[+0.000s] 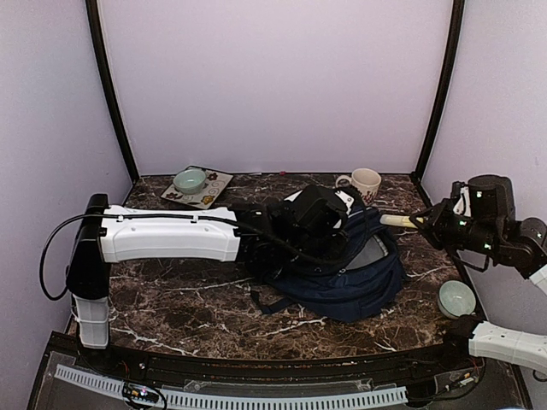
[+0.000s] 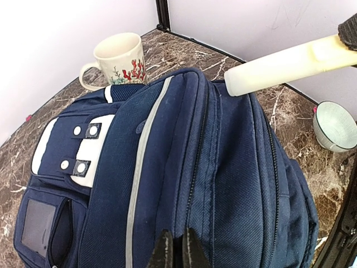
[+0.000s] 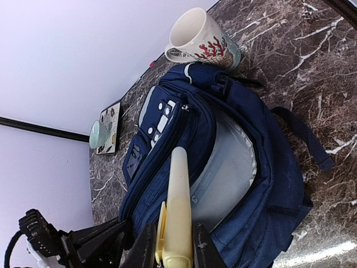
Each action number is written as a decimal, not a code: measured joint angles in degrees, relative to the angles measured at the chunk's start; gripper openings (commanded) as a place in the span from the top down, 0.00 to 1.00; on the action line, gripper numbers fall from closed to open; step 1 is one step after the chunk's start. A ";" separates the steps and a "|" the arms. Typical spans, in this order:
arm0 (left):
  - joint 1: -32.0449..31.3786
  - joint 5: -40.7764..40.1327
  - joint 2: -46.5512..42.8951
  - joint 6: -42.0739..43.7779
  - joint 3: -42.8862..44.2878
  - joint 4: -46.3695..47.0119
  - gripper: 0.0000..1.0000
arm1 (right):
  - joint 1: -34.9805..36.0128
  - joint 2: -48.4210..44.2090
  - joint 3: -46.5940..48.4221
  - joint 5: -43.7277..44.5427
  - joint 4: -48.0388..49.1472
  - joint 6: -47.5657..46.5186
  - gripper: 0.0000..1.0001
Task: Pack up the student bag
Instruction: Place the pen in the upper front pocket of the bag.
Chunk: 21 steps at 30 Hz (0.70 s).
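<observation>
The student bag, navy blue, lies on the marble table with its main compartment gaping and pale grey lining showing. My left gripper is shut, its tips pinching the bag's fabric by a zip, on the raised front part. Seen from above, the left wrist sits over the bag's left side. My right gripper is shut on a cream-yellow pen. That pen points left, its tip over the bag's rim.
A white mug with a red coral print stands behind the bag. A pale green bowl rests on a patterned tray at the back left. Another bowl sits near the right edge. Black frame posts mark the back corners.
</observation>
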 measured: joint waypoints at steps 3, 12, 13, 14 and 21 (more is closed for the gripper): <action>0.00 0.02 -0.20 -1.16 -0.68 0.48 1.00 | 0.00 0.31 -0.52 0.96 0.04 1.44 0.95; 0.00 -1.38 -1.42 -5.09 -2.64 2.82 1.00 | 0.00 0.74 -0.74 5.77 -4.74 7.52 0.97; 0.04 -1.68 -1.51 -5.42 -2.64 3.26 1.00 | 0.00 0.74 -1.18 5.81 -5.42 7.98 0.97; 0.07 -1.97 -1.62 -5.68 -2.64 3.48 1.00 | 0.00 0.72 -1.62 5.77 -5.68 8.28 0.97; 0.33 -2.58 -2.67 -6.62 -2.64 3.93 1.00 | 0.00 -0.28 -7.08 3.45 -2.56 10.03 0.96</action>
